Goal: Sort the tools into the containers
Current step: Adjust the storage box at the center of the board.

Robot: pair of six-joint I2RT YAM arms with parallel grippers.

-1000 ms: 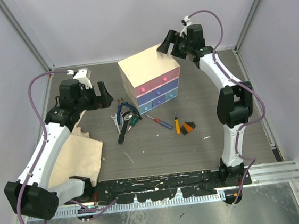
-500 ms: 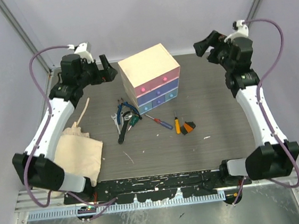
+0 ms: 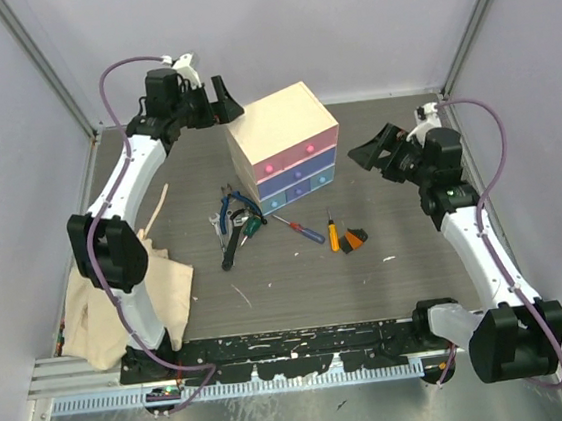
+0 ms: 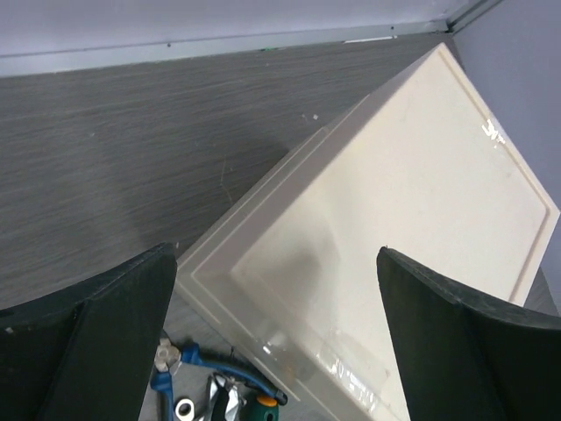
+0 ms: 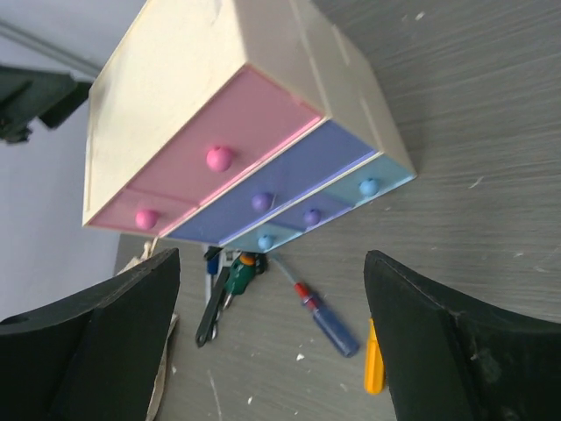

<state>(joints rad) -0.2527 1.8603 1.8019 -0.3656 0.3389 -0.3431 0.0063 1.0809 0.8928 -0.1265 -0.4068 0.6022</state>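
The cream chest [image 3: 283, 130] stands mid-table with its pink [image 5: 237, 132], purple [image 5: 294, 171] and blue [image 5: 355, 195] drawers shut. Tools lie in front of it: blue-handled pliers [image 3: 228, 208], a green screwdriver [image 3: 253, 227], a silver wrench [image 3: 216, 227], a red-and-blue screwdriver [image 3: 303, 230], an orange screwdriver [image 3: 333, 235] and a black-orange piece [image 3: 354, 238]. My left gripper [image 3: 224, 101] is open and empty above the chest's back left corner; its view shows the chest top [image 4: 394, 202]. My right gripper [image 3: 373, 150] is open and empty, to the right of the chest, facing the drawers.
A beige cloth [image 3: 139, 296] lies at the left front. A thin pale wooden stick [image 3: 155, 209] lies beside it. A black tool [image 3: 233, 248] lies by the wrench. Grey walls enclose the table on three sides.
My left arm swung from the left of the table up to the chest's back left corner. My right arm left the chest's top and moved to its right side.
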